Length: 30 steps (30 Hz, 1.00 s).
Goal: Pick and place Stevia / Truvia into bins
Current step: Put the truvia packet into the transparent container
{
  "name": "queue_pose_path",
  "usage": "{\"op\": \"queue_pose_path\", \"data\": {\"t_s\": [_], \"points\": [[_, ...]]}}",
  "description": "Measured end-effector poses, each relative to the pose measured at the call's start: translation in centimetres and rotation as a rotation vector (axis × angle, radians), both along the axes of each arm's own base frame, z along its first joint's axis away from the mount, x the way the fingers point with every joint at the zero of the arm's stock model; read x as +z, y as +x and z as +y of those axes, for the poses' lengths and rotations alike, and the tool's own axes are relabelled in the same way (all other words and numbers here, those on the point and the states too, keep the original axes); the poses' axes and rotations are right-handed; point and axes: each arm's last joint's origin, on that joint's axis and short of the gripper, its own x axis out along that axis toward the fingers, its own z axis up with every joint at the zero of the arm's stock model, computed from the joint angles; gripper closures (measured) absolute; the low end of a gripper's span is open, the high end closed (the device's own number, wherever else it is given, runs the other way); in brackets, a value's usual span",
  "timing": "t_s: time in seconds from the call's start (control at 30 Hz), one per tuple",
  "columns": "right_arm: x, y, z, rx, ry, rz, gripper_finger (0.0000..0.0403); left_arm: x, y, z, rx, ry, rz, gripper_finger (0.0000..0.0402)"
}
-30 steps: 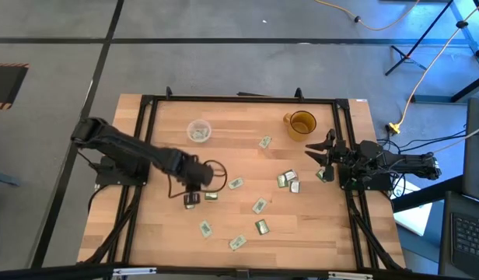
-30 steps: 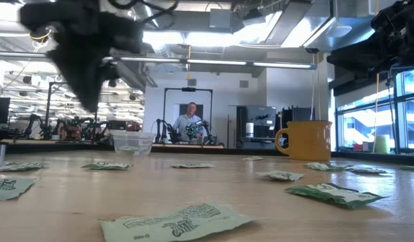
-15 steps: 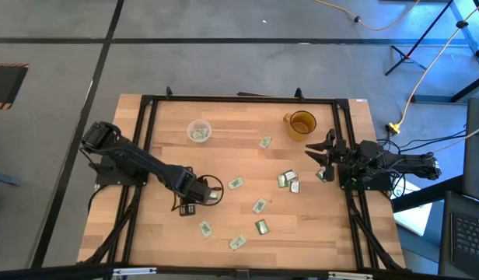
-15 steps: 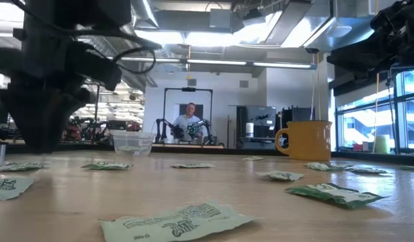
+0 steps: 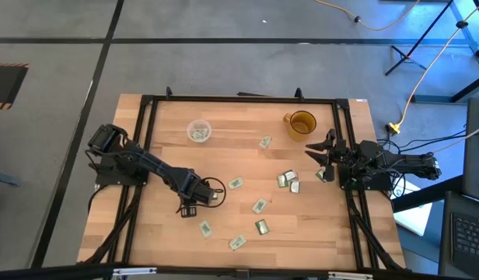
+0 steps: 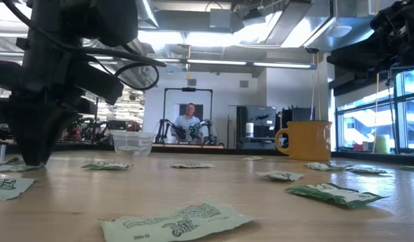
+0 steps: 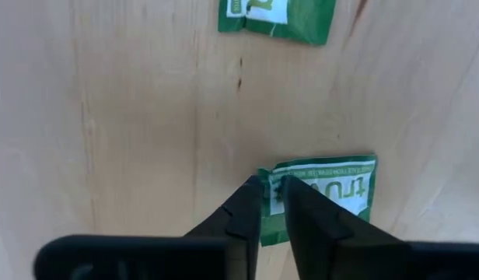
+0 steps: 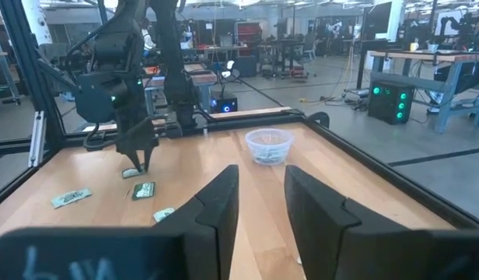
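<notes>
Green-and-white Truvia sachets (image 5: 260, 205) lie flat and scattered on the wooden table. The clear cup (image 5: 198, 131) stands near the far edge with some sachets inside. The amber mug (image 5: 301, 124) stands to its right. My left gripper (image 5: 187, 208) is down on the table left of centre, shut on one sachet (image 7: 325, 198). Another sachet (image 7: 277, 17) lies just beyond it. My right gripper (image 5: 321, 152) waits open at the table's right edge, near the mug. My left gripper (image 7: 272, 190) pinches the sachet's short edge (image 7: 272, 180) between its two fingertips. It comes from above, pointing down. The sachet still lies flat on the table, its body reaching out beyond the fingers.
A black frame rail (image 5: 146, 155) borders the table's sides. Three sachets (image 5: 286, 179) lie close together near my right gripper, and others (image 5: 237, 243) lie toward the near edge. Bare wood (image 5: 239, 124) shows between the two cups. A person (image 6: 189, 121) sits far behind the table.
My left gripper has come down from a raised position to the tabletop, shifting slightly toward the near edge, and its fingertips now stand on a sachet. My right arm has kept still.
</notes>
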Motion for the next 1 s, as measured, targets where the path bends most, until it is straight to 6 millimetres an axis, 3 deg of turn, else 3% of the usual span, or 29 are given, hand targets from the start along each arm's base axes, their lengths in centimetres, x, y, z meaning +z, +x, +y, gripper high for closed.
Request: {"op": "queue_pose_path", "data": {"t_s": [0.23,0.37,0.57,0.73,1.0], "points": [[0.0,0.0,0.0,0.000,0.002,0.000,0.0292,0.4,0.1,0.0,-0.017,-0.004,-0.006,0.0393],[0.0,0.0,0.0,0.000,0.002,0.001,0.0292,1.2,0.3,0.1,-0.009,-0.017,-0.036,0.0396],[0.0,0.0,0.0,0.000,0.003,0.001,0.0292,4.3,0.5,1.2,0.031,-0.055,-0.153,0.0398],[0.0,0.0,0.0,0.000,0.003,0.003,0.0292,7.3,0.3,3.8,0.162,0.013,-0.306,0.0398],[-0.2,0.0,0.0,0.001,0.008,0.016,0.0292,10.1,-0.6,11.0,0.464,0.265,-0.451,0.0398]]}}
